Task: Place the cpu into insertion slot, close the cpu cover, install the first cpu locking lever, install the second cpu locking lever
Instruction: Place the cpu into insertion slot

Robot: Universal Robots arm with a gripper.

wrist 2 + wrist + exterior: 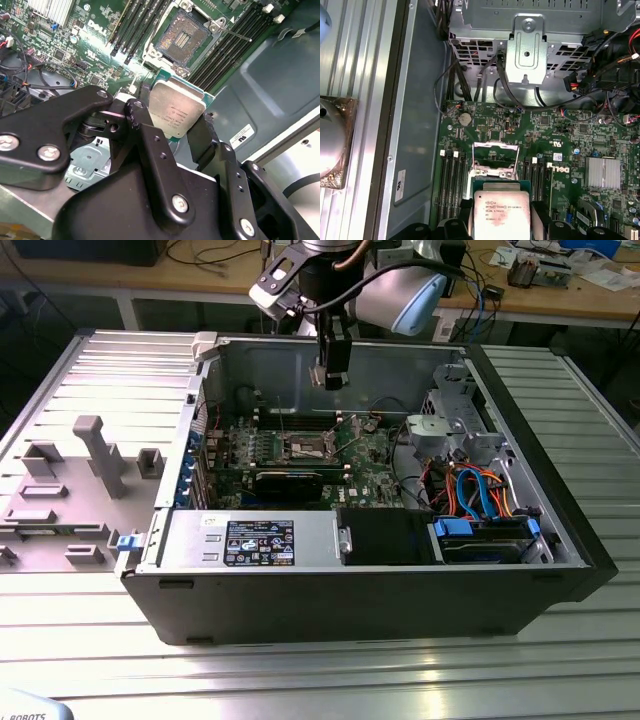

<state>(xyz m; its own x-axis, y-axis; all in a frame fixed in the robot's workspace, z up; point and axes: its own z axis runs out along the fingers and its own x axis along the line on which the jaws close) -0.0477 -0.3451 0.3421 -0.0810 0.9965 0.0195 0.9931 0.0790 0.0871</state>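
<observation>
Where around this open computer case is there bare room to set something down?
Hardly any bare case floor runs between the motherboard edge and the case wall. The ribbed table in front of the case is free. Crowded: the drive bay cables at the exterior view's right, and around the insertion slot, with the hand holding the cpu nearby.

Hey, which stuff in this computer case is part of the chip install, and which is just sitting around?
Job in hand:
cpu, clamped in the hand
insertion slot
cpu cover, open

Just there:
memory slots
expansion card
blue and orange cables
grey fixtures
</observation>
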